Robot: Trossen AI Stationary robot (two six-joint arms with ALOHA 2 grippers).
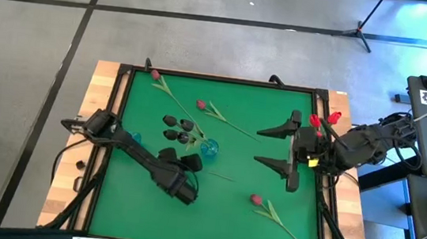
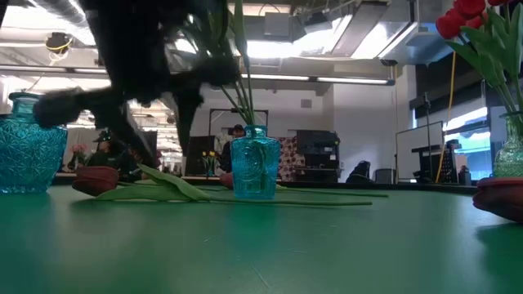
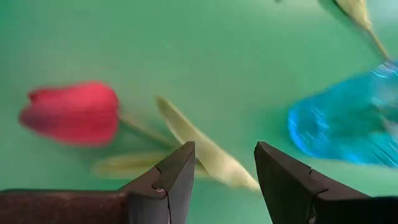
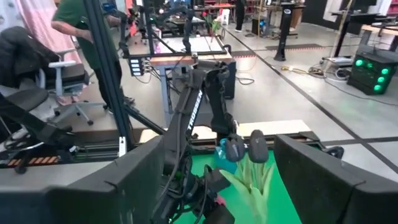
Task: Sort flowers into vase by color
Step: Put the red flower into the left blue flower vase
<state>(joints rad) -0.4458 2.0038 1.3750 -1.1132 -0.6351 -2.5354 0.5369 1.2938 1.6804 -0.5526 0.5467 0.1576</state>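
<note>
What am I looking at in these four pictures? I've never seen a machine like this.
It is a robot with two dark arms at a green table, each ending in a two-finger gripper. One picture looks straight down, one looks level across the table top, and two come from cameras on the wrists. The left gripper is open and holds nothing; it hangs low over a red tulip lying on the table. The right gripper waits open and empty at the right side. A blue glass vase holds the black tulips; red tulips stand at the right edge. Three more red tulips lie loose on the table.
</note>
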